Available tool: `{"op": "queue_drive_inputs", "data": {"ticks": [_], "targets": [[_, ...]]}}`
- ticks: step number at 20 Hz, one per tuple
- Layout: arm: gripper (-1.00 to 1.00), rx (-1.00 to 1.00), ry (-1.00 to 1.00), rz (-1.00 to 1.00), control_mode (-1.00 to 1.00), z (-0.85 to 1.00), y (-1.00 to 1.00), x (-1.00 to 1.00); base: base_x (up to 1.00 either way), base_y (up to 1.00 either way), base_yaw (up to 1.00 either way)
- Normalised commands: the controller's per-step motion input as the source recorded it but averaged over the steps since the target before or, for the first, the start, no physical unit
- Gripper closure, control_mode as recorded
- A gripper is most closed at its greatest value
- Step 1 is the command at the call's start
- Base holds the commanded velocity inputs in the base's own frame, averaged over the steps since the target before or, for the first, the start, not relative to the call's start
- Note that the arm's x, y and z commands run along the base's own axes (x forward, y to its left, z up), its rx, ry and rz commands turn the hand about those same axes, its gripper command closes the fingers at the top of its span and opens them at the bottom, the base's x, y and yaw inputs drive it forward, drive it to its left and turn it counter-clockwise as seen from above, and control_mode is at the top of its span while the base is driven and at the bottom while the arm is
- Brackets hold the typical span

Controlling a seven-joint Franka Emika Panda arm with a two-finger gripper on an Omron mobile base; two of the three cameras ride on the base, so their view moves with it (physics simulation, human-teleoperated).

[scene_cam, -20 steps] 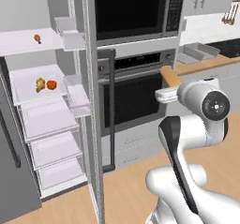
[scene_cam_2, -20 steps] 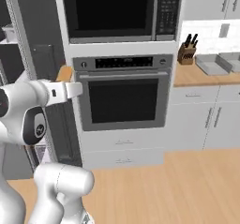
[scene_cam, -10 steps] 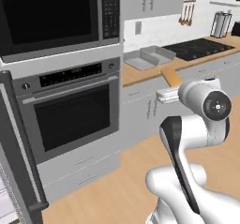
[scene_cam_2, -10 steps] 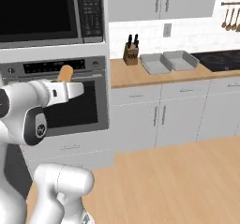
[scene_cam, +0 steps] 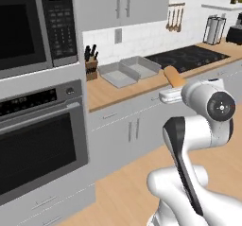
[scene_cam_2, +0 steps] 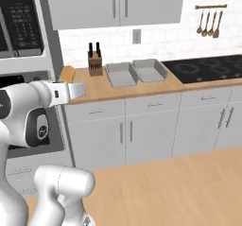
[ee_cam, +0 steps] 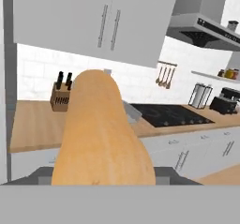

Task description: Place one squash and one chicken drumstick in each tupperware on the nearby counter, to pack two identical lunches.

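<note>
In the left base view, the two grey tupperware trays (scene_cam: 126, 71) sit side by side near the back of the wooden counter (scene_cam: 118, 93), just right of the knife block (scene_cam: 90, 64) and left of the black cooktop (scene_cam: 188, 58). Both look empty, so packing has not begun here. The tan squash (scene_cam: 174, 75) juts forward from the gripper (scene_cam: 171, 90), carried above counter height, presumably so it clears the front edge on the way to a tray.

In the right base view, the tupperware (scene_cam_2: 136, 72) lies along the counter (scene_cam_2: 142, 89) between the knife block (scene_cam_2: 96, 61) and the cooktop (scene_cam_2: 208, 68). The squash (scene_cam_2: 67, 73) pokes out past the gripper (scene_cam_2: 71, 85), well left of the trays, off the counter's left end.

In the hand view, the squash (ee_cam: 100, 134) runs lengthwise away from the camera, gripped at its fat end, neck pointing toward the knife block (ee_cam: 61, 98). The claw stands partly open, clamped around the squash's wide body; its fingertips are hidden behind the fruit.
</note>
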Motion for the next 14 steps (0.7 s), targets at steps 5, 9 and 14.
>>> {"op": "queue_drive_inputs", "data": {"ticks": [5,9,14], "targets": [[1.0,0.0,0.0,0.0,1.0,0.0,0.0,0.0,1.0,-0.57,0.03],[1.0,0.0,0.0,0.0,1.0,0.0,0.0,0.0,1.0,-0.37,0.27],[1.0,0.0,0.0,0.0,1.0,0.0,0.0,0.0,1.0,-0.55,0.26]]}}
